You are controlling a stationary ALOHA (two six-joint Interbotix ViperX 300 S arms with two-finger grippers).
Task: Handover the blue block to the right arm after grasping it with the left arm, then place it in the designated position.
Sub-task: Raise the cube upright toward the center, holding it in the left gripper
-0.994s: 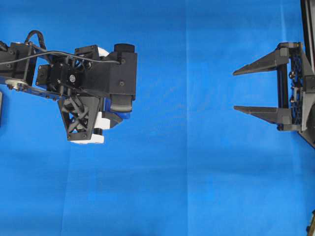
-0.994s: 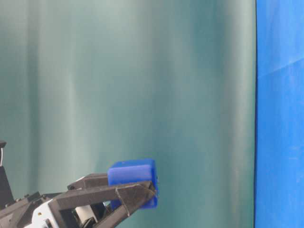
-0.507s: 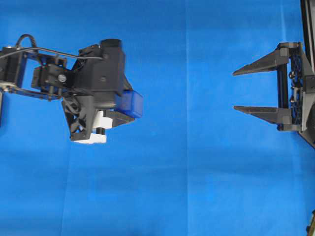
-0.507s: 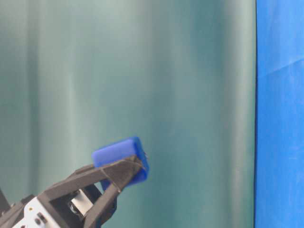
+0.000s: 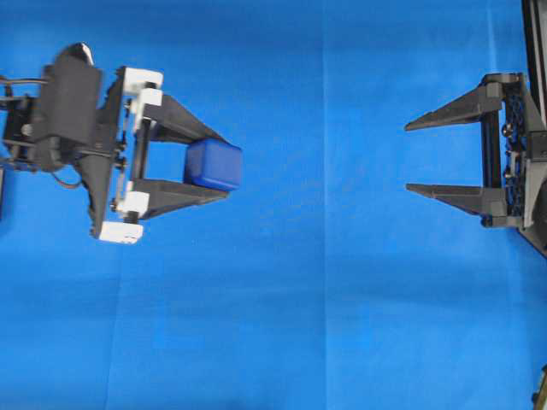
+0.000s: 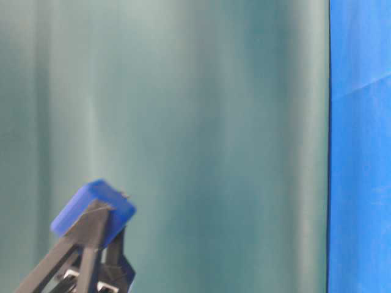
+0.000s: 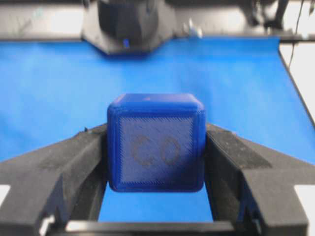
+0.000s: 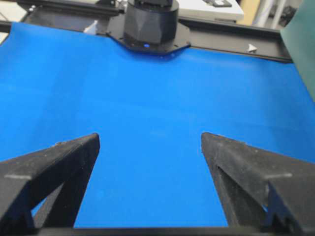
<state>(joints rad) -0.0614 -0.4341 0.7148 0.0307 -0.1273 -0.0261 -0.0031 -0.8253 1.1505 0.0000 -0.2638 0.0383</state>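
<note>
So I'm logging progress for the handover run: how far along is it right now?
Done: the left gripper has grasped the blue block, its jaws clamped on two opposite faces, held above the cloth. In hand: it points toward the right gripper, with a wide gap between them. Left: the right gripper's jaws stand open and empty, so both handover and placement remain.

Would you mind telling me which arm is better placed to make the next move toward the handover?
Probably the left: its end effector grips the blue block, pointing at the right end effector, which waits open.
</note>
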